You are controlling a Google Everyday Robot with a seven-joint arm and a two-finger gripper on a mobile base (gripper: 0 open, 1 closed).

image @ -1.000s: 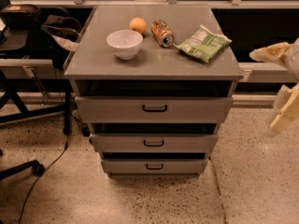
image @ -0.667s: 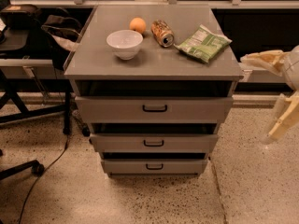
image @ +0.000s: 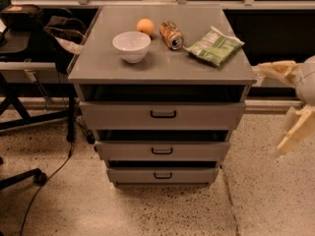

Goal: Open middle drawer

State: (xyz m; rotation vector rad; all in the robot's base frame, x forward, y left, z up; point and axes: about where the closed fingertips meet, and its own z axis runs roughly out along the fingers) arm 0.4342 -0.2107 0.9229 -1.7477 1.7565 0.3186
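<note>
Held the gripper (image: 287,103) spread wide and empty at the right edge, well apart from the middle drawer (image: 199,151): leftward and lower on the cabinet's (image: 98,68) near face, loop handle (image: 162,151) running left-right.

A single view looks down from in front of and above the cabinet (image: 197,114), facing its drawer fronts and the window wall behind. It stands at middle distance. The whole cabinet top (image: 162,65) shows, from front edge to far edge, along with all three fronts and the floor (image: 147,210) before them. The middle drawer (image: 128,150) lies just below frame centre. The gripper (image: 273,107) enters at the frame's right edge, past the top's front right corner, its fingers spread apart.
</note>
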